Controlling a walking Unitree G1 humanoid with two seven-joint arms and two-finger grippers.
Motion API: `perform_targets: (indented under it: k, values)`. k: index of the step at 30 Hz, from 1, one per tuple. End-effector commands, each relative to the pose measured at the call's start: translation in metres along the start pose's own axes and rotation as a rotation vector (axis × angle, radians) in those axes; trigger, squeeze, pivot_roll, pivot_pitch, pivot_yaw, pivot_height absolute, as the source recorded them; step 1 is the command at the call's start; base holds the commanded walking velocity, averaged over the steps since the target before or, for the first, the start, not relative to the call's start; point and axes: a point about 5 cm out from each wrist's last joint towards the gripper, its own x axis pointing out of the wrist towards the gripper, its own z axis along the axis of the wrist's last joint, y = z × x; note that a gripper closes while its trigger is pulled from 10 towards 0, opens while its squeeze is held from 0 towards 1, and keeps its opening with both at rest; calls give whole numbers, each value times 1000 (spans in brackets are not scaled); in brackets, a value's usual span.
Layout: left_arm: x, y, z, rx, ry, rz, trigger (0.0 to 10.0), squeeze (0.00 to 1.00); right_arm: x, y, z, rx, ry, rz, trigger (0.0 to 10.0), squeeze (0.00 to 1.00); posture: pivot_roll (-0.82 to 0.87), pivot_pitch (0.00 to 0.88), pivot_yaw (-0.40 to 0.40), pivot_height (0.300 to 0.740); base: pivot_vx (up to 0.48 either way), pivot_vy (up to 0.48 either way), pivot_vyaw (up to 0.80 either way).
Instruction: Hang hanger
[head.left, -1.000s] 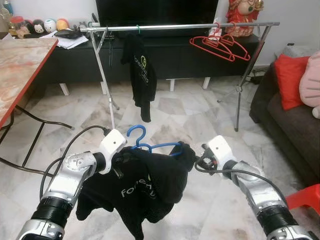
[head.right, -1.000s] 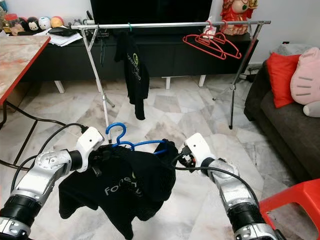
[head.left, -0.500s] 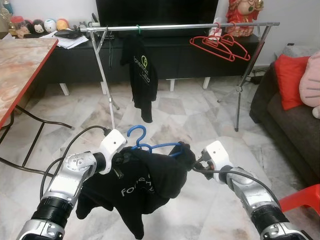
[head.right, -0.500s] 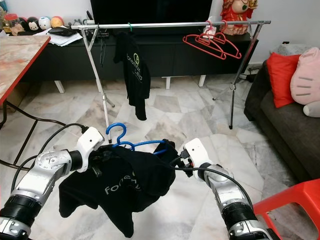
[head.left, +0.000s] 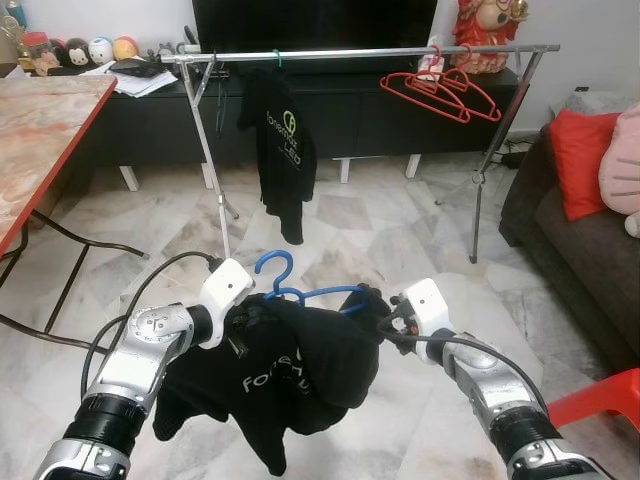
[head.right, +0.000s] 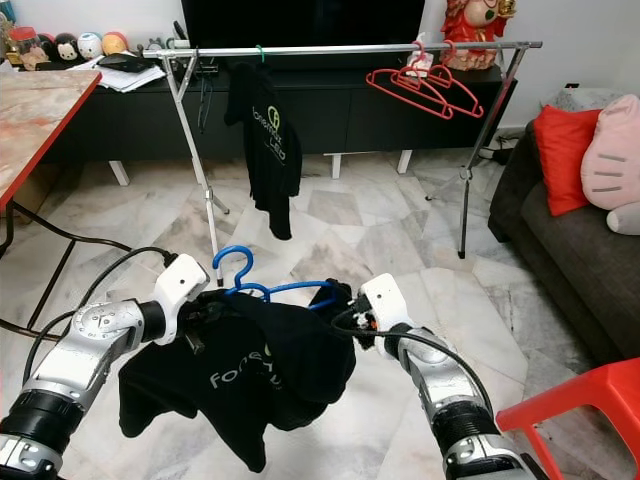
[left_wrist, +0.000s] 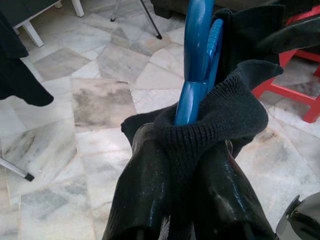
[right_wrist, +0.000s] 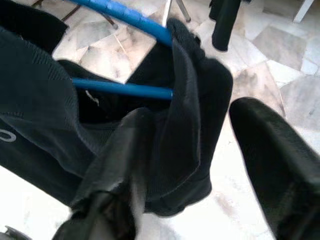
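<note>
Hanger (head.left: 300, 292) | left gripper (left_wrist: 182, 165) clamps hanger and shirt (head.left: 290, 375); right gripper (right_wrist: 200, 165) spread beside shirt

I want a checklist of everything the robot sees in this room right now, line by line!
Surface: marble tile floor; nothing seen lying on it near the robot.
Job's things: blue hanger with a black shirt draped over it, held low in front of the robot; silver clothes rail stands ahead.
Clutter: another black shirt and red hangers already on the rail.
Grippers: left gripper pinches shirt cloth and hanger; right gripper is open at the shirt's other end.
Cables: black cable loops along the left arm.
Surroundings: marble-top table, dark sofa with red cushion, red stool, toys on the TV cabinet.
</note>
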Motion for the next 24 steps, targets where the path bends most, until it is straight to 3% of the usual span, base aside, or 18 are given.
perform_targets:
  k: [1, 24]
  values:
    - [-1, 0, 7, 4, -32, -4, 10000, 0, 0, -3, 1, -8, -3, -6, 0, 0, -56, 8, -75, 740, 0, 0, 0]
    - [-8, -14, 8, -9, -42, -139, 10000, 0, 1, -7, 4, 0, -21, -37, 0, 0, -54, 13, -78, 740, 0, 0, 0]
